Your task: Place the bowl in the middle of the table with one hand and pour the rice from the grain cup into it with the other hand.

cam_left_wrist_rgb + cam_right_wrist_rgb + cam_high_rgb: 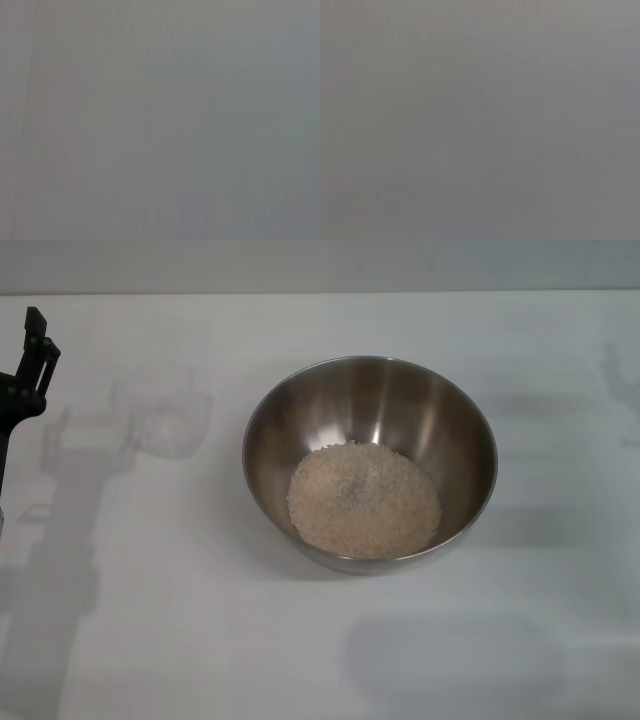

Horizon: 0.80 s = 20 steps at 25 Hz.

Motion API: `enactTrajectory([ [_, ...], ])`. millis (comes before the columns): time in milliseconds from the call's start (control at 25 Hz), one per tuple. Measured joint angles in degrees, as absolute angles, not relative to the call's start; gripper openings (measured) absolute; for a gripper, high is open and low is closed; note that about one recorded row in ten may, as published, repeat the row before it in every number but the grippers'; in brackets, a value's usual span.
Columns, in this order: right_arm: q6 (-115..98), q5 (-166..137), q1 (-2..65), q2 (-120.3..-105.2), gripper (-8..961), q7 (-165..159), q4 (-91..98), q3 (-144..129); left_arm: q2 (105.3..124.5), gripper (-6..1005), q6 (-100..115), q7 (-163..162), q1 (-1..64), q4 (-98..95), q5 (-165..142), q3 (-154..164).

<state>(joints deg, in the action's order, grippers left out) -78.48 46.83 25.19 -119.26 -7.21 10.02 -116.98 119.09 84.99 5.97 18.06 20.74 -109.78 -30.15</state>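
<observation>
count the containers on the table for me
2: the bowl sits mid-table with the rice heaped inside, and the grain cup stands apart on the robot's left, near the left tool. The wrist views show nothing distinguishable.

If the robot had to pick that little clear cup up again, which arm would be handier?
Probably the left. The left gripper is at the table's left edge, on the same side as the grain cup, left of the bowl holding the rice. The right arm is out of view.

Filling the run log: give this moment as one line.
rice: heaped in round stainless-steel bowl | frosted plastic grain cup: on white table | left gripper: far left edge | right gripper: unseen
</observation>
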Motion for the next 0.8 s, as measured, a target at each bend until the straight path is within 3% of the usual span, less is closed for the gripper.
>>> enactTrajectory([
  [800,-77.68,46.86,26.39,-119.26,797,-7.2,9.58,-116.98,119.09,859,84.46,5.97,18.31,20.42,-109.78,-30.09],
])
